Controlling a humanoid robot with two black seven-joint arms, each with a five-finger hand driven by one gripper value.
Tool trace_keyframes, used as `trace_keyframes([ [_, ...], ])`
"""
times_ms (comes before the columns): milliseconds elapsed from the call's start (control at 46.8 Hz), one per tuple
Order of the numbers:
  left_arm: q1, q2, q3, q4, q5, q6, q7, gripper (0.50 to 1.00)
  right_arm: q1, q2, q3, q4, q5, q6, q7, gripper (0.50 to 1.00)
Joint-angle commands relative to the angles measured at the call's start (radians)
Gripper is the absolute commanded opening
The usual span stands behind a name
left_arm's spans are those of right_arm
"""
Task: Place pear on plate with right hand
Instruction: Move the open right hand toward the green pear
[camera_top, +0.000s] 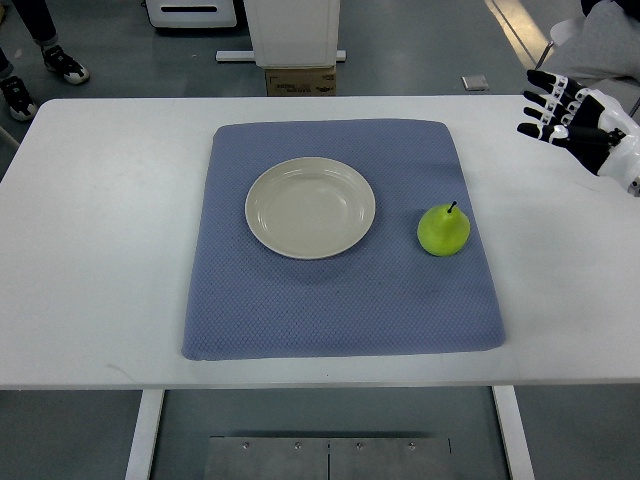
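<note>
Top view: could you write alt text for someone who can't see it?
A green pear sits on a blue mat beside an empty cream plate on a white table. The robot's right hand, fingers spread, hovers at the table's far right corner, holding nothing.

My right hand (572, 122): black fingers (548, 102) with white segment covers, so each digit reads as alternating black/white bands. Back of the hand is black with a few small white and reddish dots near the knuckles, too small to make out. Wrist goes into a glossy white shell at the frame's right edge, with a dark joint gap between shell and palm. No cables visible.
</note>
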Motion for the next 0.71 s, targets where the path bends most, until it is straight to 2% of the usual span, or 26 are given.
trace_keyframes([
  [0, 0.001, 0.0, 0.0, 0.0, 0.0, 0.0, 0.0, 1.0, -0.037, -0.099, 0.0, 0.141, -0.005, 0.0, 0.005, 1.0],
  [64, 0.0, 0.0, 0.0, 0.0, 0.0, 0.0, 0.0, 1.0, -0.057, -0.168, -0.002, 0.216, -0.009, -0.002, 0.025, 1.0],
  [128, 0.0, 0.0, 0.0, 0.0, 0.0, 0.0, 0.0, 1.0, -0.083, -0.207, -0.002, 0.244, -0.02, -0.002, 0.049, 1.0],
  [385, 0.0, 0.0, 0.0, 0.0, 0.0, 0.0, 0.0, 1.0, -0.183, -0.215, 0.003, 0.249, -0.078, -0.022, 0.127, 1.0],
  [556, 0.0, 0.0, 0.0, 0.0, 0.0, 0.0, 0.0, 1.0, -0.212, -0.153, 0.0, 0.25, -0.106, -0.161, 0.142, 1.0],
  [684, 0.0, 0.0, 0.0, 0.0, 0.0, 0.0, 0.0, 1.0, -0.218, -0.098, -0.002, 0.25, -0.189, -0.212, 0.142, 1.0],
])
